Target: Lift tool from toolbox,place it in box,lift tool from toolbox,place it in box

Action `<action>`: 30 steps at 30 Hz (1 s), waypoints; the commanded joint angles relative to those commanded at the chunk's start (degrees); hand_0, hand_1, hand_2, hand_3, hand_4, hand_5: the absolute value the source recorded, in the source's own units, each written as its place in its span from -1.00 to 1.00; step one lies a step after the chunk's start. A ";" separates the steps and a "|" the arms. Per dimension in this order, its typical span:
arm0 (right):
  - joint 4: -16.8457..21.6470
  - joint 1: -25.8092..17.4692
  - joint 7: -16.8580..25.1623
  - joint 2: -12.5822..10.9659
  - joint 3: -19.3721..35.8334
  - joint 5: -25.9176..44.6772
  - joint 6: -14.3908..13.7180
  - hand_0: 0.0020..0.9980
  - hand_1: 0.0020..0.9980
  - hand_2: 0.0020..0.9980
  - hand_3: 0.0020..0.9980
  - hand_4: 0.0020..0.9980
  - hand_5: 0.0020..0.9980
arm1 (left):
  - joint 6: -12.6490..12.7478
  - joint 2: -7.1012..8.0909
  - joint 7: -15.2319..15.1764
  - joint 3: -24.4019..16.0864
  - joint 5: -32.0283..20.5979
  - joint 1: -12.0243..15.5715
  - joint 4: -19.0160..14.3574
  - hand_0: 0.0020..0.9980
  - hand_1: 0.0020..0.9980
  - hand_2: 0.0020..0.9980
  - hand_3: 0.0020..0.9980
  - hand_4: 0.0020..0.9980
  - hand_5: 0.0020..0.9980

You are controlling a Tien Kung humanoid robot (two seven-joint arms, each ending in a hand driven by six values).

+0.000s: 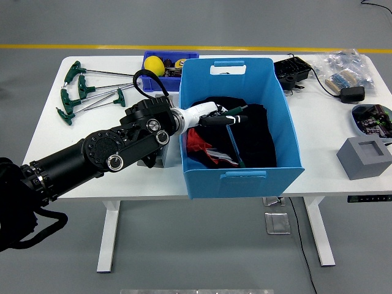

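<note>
No legible brand, label or writing is seen anywhere. The left robot hand (215, 116) is reached over the left wall of the light-blue box (286, 131), fingers beside a green-handled tool (236, 117), which leans low inside the box above dark and red contents. Behind the hand, the small dark-blue toolbox (147, 80) with a yellow object (154, 65) is seen on the tabletop (318, 141). Left of the hand, more green T-handle wrenches (79, 92) are laid out. The right robot hand is not seen.
</note>
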 joint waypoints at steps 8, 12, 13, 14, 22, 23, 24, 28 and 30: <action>0.00 -0.19 -0.06 0.05 0.12 -0.20 0.07 0.26 0.22 0.37 0.07 0.58 0.14 | 0.39 0.00 -0.40 -0.72 19.60 0.33 -2.42 0.32 0.48 0.78 0.72 0.78 1.00; 0.00 -0.08 0.06 0.04 -0.19 0.38 0.02 0.26 0.22 0.37 0.07 0.58 0.14 | 0.81 0.00 -0.75 -0.95 29.28 0.74 -2.94 0.46 0.57 0.93 0.71 0.78 1.00; 0.00 -0.05 0.08 0.04 -0.22 0.48 0.00 0.26 0.22 0.37 0.07 0.58 0.14 | 1.14 0.00 -0.95 -1.08 31.15 0.85 -3.02 0.46 0.57 0.93 0.71 0.78 1.00; 0.00 -0.02 0.10 0.03 -0.23 0.57 -0.01 0.26 0.22 0.37 0.07 0.58 0.14 | 1.61 0.00 -1.23 -1.31 33.75 1.00 -3.13 0.46 0.57 0.93 0.71 0.78 1.00; 0.00 0.06 0.27 0.05 0.00 1.07 -0.16 0.25 0.22 0.37 0.07 0.58 0.14 | 8.76 1.37 -4.36 -7.16 52.56 3.97 -5.76 0.63 0.68 0.97 0.72 0.76 0.92; 0.00 0.02 0.29 0.06 0.06 1.14 -0.17 0.25 0.22 0.37 0.07 0.58 0.14 | 9.84 1.67 -4.96 -8.25 53.88 4.56 -6.31 0.63 0.68 0.97 0.72 0.76 0.92; 0.00 0.00 0.28 0.07 0.12 1.17 -0.17 0.25 0.22 0.37 0.07 0.58 0.14 | 10.78 2.02 -5.74 -9.49 54.44 5.23 -6.92 0.63 0.68 0.97 0.72 0.76 0.92; 0.00 -0.11 0.31 0.12 0.36 1.25 -0.21 0.25 0.22 0.37 0.07 0.58 0.14 | 12.39 3.27 -9.42 -14.72 53.96 7.93 -9.28 0.58 0.62 0.85 0.66 0.75 0.57; 0.00 -0.13 0.30 0.14 0.54 1.18 -0.21 0.25 0.22 0.37 0.07 0.58 0.14 | 11.89 3.85 -10.99 -17.42 53.12 9.19 -10.38 0.58 0.62 0.85 0.66 0.75 0.57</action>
